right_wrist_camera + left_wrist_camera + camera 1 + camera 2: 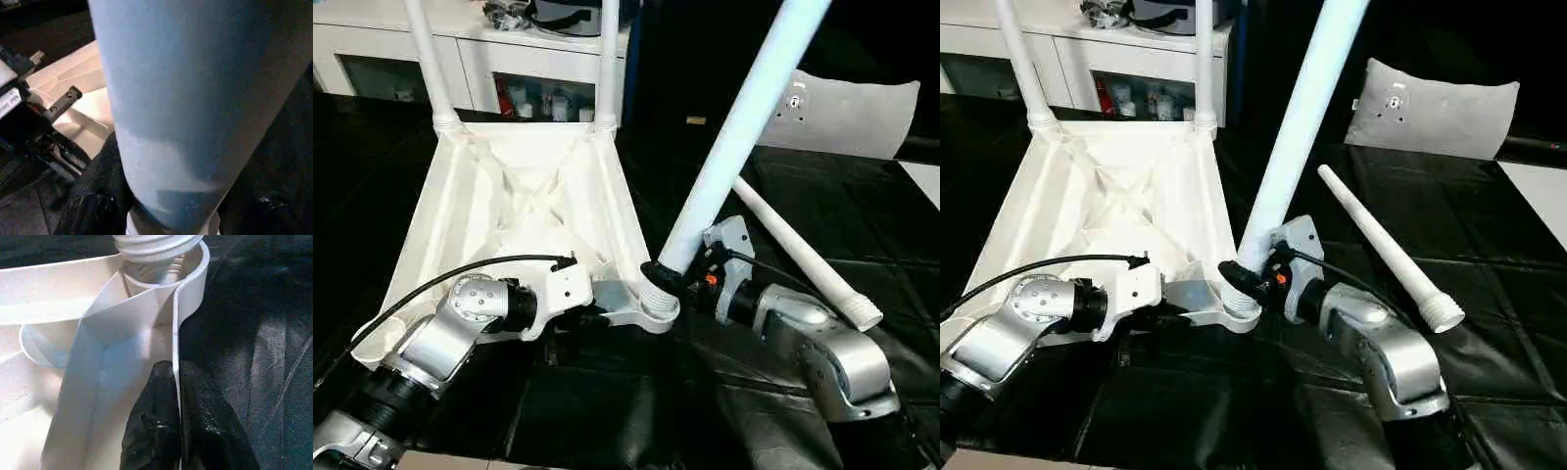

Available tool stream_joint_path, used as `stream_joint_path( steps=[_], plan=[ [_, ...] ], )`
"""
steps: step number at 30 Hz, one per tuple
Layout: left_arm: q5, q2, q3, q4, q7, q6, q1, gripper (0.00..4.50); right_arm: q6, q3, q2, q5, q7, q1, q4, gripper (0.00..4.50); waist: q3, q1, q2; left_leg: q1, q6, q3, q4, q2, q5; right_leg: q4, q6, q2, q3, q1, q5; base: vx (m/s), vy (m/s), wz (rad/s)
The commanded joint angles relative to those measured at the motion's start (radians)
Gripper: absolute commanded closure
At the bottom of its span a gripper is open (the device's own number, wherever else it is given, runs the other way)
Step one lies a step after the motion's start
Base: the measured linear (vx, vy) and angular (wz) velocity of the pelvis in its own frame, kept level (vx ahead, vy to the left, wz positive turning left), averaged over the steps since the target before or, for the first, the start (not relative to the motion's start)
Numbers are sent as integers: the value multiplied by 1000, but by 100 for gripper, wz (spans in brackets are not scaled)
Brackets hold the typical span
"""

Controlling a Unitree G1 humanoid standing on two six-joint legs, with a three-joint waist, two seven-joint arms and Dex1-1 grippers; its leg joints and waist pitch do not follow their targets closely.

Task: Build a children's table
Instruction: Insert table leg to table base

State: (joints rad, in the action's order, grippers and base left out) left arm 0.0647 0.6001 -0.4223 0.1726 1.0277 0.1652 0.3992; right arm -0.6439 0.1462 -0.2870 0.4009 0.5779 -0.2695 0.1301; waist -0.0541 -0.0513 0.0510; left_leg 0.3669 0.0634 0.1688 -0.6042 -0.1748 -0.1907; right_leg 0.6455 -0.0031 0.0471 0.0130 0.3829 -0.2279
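Observation:
The white table top [519, 196] lies underside up on black cloth, its ribs showing. Two legs [429, 59] [607, 59] stand in its far corner sockets. My left gripper [175, 369] is shut on the thin side rim of the top, just beside the near right corner socket [651, 311]. A third leg [744, 108] leans up and to the right, with my right gripper [671, 277] shut around it just above its threaded end. That threaded end [156, 245] sits at the mouth of the socket.
A fourth leg [803, 257] lies loose on the black cloth to the right of my right arm. A white-grey cushion [847, 113] rests at the back right, a flat white board [925, 181] at the right edge, and a white cabinet [480, 49] stands behind the table top.

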Motion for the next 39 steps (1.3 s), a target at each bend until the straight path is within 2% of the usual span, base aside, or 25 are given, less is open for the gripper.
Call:
stream_joint_path(
  steps=[1, 4, 5, 7, 15, 19, 22, 23, 25, 28, 29, 30, 31, 32, 34, 37, 39],
  plan=[
    [-3, 3, 1, -2, 29, -6, 11, 450, -27, 8, -29, 12, 37, -16, -15, 259, 57, -1, -6, -11, 33, -12, 75, -47, -150, -82, -168, 78, -42, -33, -135, 0, 0, 0],
    [-5, 8, -8, 4, 53, -15, 17, 450, -41, 44, -64, 1, 85, -17, -22, 259, 58, -1, -4, -12, 18, -11, 73, -48, -126, -78, -182, 77, -40, -36, -69, 0, 0, 0],
    [-5, 11, -12, 7, 64, -23, 20, 450, -42, 49, -67, -5, 88, -20, -29, 259, 58, -2, -7, -11, 14, -11, 72, -48, -118, -75, -188, 78, -41, -36, -53, 0, 0, 0],
    [-9, 14, -18, 14, 81, -39, 25, 450, -37, 54, -69, -17, 91, -28, -45, 259, 58, -3, -4, -12, 10, -9, 72, -48, -112, -76, -192, 78, -41, -37, -42, 0, 0, 0],
    [-8, 8, -26, 22, 155, -82, 48, 450, -19, 78, -56, -34, 110, -59, -112, 259, 57, -5, -4, -16, 26, -10, 74, -50, -144, -78, -196, 80, -40, -34, -88, 0, 0, 0],
    [-5, -1, -18, 30, 157, -92, 60, 450, -13, 88, -59, -42, 122, -55, -134, 259, 58, -7, -6, -15, 29, -10, 74, -50, -142, -76, -200, 81, -40, -35, -71, 0, 0, 0],
    [-3, -6, -9, 41, 153, -93, 65, 450, -7, 73, -55, -33, 121, -44, -145, 259, 58, -8, -5, -16, 30, -10, 74, -50, -146, -77, -200, 80, -40, -35, -71, 0, 0, 0],
    [1, -15, 6, 54, 135, -86, 69, 450, -4, 37, -38, -1, 121, -23, -157, 259, 58, -9, -11, -17, 32, -11, 75, -50, -153, -77, -201, 82, -41, -35, -78, 0, 0, 0],
    [5, -21, 13, 59, 127, -82, 69, 450, 0, 9, -22, 22, 117, -8, -165, 259, 57, -11, -7, -18, 33, -9, 74, -51, -172, -81, -203, 83, -42, -34, -100, 0, 0, 0],
    [7, -31, 25, 72, 117, -81, 71, 450, 13, -57, 22, 74, 107, 29, -190, 259, 57, -13, -9, -18, 35, -11, 77, -52, -189, -83, -205, 84, -40, -32, -117, 0, 0, 0],
    [12, -36, 31, 76, 115, -78, 71, 450, 32, -74, 35, 80, 104, 47, -206, 259, 58, -12, -7, -16, 36, -13, 78, -52, -188, -81, -206, 83, -39, -34, -118, 0, 0, 0],
    [14, -38, 33, 77, 114, -76, 71, 450, 41, -78, 39, 81, 103, 54, -212, 259, 58, -14, -15, -17, 38, -13, 78, -52, -191, -82, -206, 85, -39, -32, -117, 0, 0, 0],
    [16, -43, 36, 82, 111, -75, 73, 450, 63, -84, 47, 77, 98, 68, -227, 259, 57, -12, -11, -17, 38, -13, 79, -52, -197, -83, -206, 84, -38, -33, -120, 0, 0, 0],
    [15, -48, 37, 89, 109, -75, 77, 450, 119, -78, 56, 57, 93, 110, -246, 259, 57, -13, -17, -17, 38, -13, 79, -52, -196, -82, -208, 84, -39, -32, -116, 0, 0, 0],
    [14, -49, 36, 90, 109, -75, 78, 450, 131, -76, 57, 52, 92, 119, -249, 259, 55, -13, -13, -17, 38, -13, 81, -52, -214, -86, -204, 85, -39, -30, -134, 0, 0, 0],
    [7, -55, 40, 101, 110, -79, 83, 450, 212, -27, 44, -13, 103, 164, -212, 259, 54, -14, -15, -17, 41, -14, 83, -52, -238, -91, -187, 85, -39, -29, -186, 0, 0, 0],
    [5, -56, 41, 104, 110, -81, 84, 450, 231, -16, 38, -32, 104, 168, -207, 259, 53, -12, -17, -18, 41, -15, 85, -52, -247, -93, -180, 84, -40, -28, -207, 0, 0, 0]
  ],
)
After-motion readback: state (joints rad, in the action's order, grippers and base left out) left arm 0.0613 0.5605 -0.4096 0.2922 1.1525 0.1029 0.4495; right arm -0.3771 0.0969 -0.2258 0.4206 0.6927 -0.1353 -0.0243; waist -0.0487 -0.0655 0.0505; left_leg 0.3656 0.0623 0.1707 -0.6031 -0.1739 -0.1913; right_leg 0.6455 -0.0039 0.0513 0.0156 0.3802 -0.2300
